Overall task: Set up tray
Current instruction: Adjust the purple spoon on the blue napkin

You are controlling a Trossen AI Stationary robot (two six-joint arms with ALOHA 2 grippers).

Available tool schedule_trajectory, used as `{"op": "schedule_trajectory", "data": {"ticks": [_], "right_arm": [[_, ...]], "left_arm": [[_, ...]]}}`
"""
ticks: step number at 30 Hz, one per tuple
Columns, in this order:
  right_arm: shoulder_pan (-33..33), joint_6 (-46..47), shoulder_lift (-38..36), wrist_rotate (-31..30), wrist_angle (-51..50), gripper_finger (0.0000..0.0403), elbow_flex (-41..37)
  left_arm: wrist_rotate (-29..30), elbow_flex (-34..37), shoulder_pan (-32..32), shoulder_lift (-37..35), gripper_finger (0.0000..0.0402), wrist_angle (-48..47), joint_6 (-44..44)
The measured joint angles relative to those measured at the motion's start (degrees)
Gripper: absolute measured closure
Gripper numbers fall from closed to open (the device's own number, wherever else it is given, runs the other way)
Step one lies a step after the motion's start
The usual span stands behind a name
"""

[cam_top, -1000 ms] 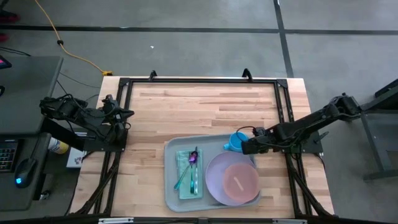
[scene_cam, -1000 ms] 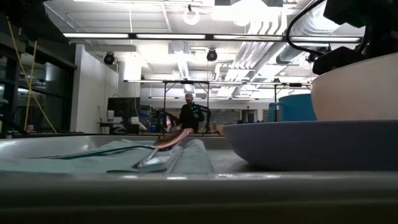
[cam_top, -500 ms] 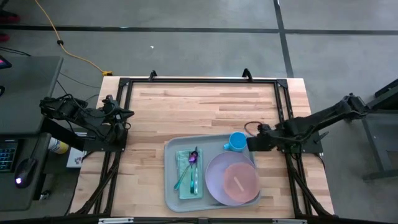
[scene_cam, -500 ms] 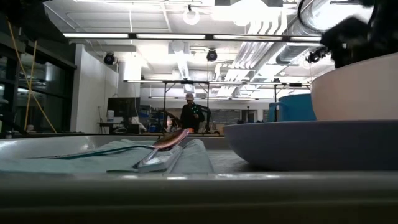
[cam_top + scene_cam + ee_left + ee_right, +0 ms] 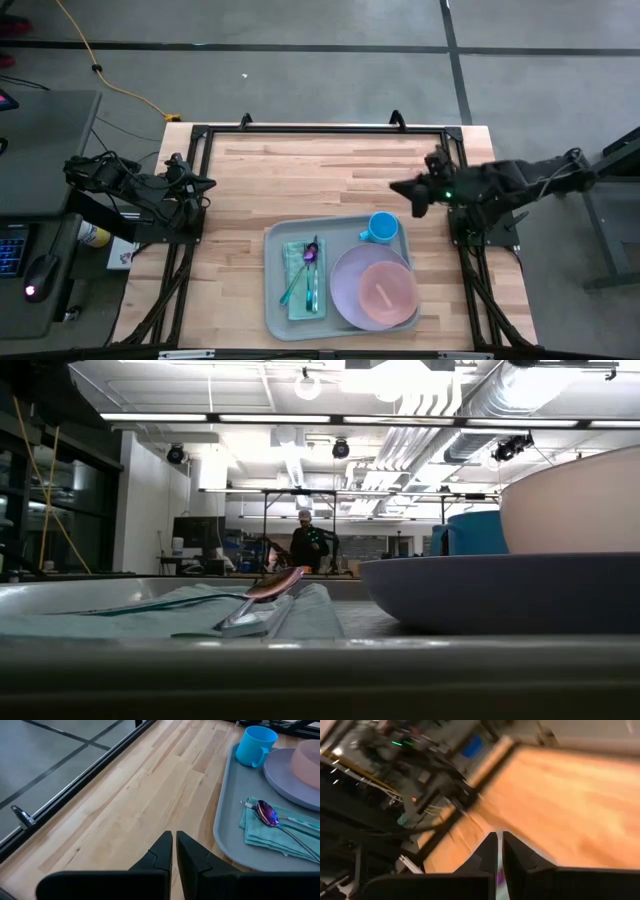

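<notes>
The pale grey-green tray [image 5: 340,305] lies on the near middle of the wooden table. On it are a teal napkin [image 5: 297,270] with a spoon [image 5: 310,254] on top, a lavender plate [image 5: 345,285] carrying a pink bowl [image 5: 385,290], and a blue cup [image 5: 382,227] standing in the far right corner. My right gripper [image 5: 403,187] hovers shut above the bare table, beyond the cup and apart from it. My left gripper [image 5: 205,183] waits slightly open at the table's left edge. Its wrist view shows the cup [image 5: 255,745] and the tray [image 5: 225,820].
Bare wood [image 5: 320,170] stretches across the table's far half and left of the tray. A black metal frame [image 5: 320,128] runs along the table's edges. A person [image 5: 305,545] stands far back in the room beyond the table.
My right gripper has drawn back from beside the blue cup toward the table's right, then swung up and toward the far edge, leaving the low view. The cup stays standing on the tray.
</notes>
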State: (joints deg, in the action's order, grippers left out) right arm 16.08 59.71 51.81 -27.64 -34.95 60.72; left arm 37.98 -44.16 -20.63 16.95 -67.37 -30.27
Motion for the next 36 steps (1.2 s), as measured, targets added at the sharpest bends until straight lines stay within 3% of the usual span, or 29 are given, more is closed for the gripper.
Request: {"op": "schedule_trajectory", "data": {"ticks": [4,10,13,17,27,31,36], "right_arm": [[-3.4,-15.9,8.6,4.7,4.7,0.0402,9.7],[-8.7,-36.8,27.1,24.0,4.4,0.0403,25.5],[-10.1,-46.6,37.0,32.6,0.6,0.0403,33.3],[-11.0,-55.9,49.9,39.5,-8.0,0.0403,43.1],[-9.7,-79.9,75.6,37.1,-23.6,0.0402,64.7],[-9.3,-85.4,81.1,36.4,-25.4,0.0402,69.4],[-9.2,-88.2,83.2,37.0,-26.2,0.0402,69.1]], "left_arm": [[0.1,0.0,0.0,0.0,0.0346,0.0,0.0],[0.1,0.0,0.0,0.0,0.0346,0.0,0.3],[0.0,0.0,0.0,0.0,0.0346,0.0,1.2],[0.0,0.0,0.0,0.0,0.0346,0.0,1.4],[-0.1,0.0,0.0,0.0,0.0346,0.0,1.4],[-0.2,0.0,0.0,0.0,0.0346,-0.1,1.5],[-0.4,0.0,0.0,0.0,0.0346,0.0,1.4]]}}
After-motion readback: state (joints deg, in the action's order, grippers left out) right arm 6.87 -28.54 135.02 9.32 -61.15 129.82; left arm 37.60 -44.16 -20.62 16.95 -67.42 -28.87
